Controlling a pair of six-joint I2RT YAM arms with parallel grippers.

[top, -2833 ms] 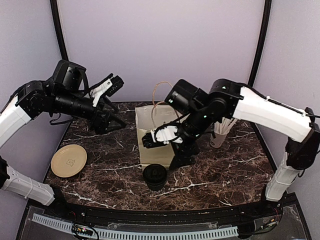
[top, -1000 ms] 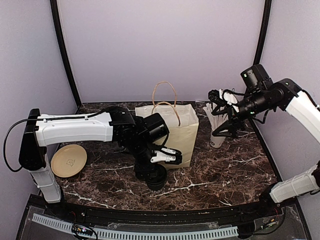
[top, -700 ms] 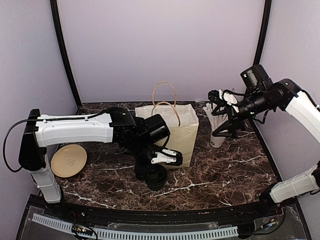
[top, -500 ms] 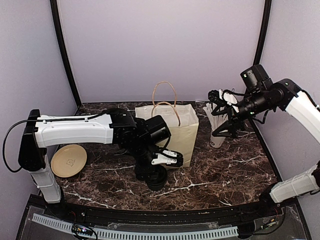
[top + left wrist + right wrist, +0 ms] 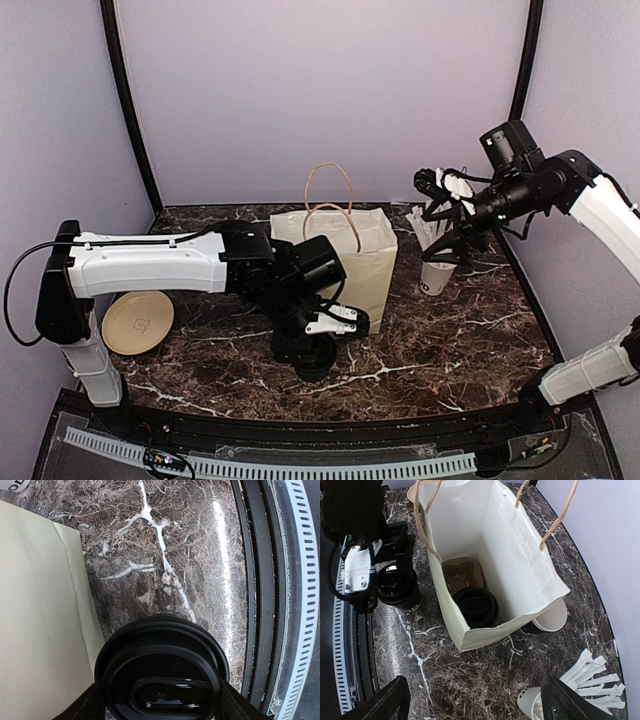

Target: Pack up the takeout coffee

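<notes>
- The left arm (image 5: 150, 262) stretches low from the left across the marble table (image 5: 450, 340). Its wrist bends down, so the left gripper (image 5: 308, 342) sits over the lidded coffee cup (image 5: 162, 672) in front of the paper bag (image 5: 365, 255).
- Its jaws stand wide, with one finger (image 5: 87, 707) on each side of the black lid, right against the rim. Whether they press on the cup cannot be told.
- The right arm (image 5: 600, 205) is raised at the far right. The right gripper (image 5: 440, 198) hangs above the white cup of straws (image 5: 435, 275), jaws spread wide with nothing between them.
- Against a second earlier, the right gripper is a little higher and the left gripper has shifted slightly toward the bag. The cup on the table has not moved.
- That cup is black with a black plastic lid, upright on the table just beside the bag's front.
- A second lidded cup (image 5: 476, 607) sits inside the bag, beside a brown cardboard carrier (image 5: 462, 572).
- An open white-rimmed cup (image 5: 551, 616) shows against the bag's outer wall, on the side away from the left gripper.
</notes>
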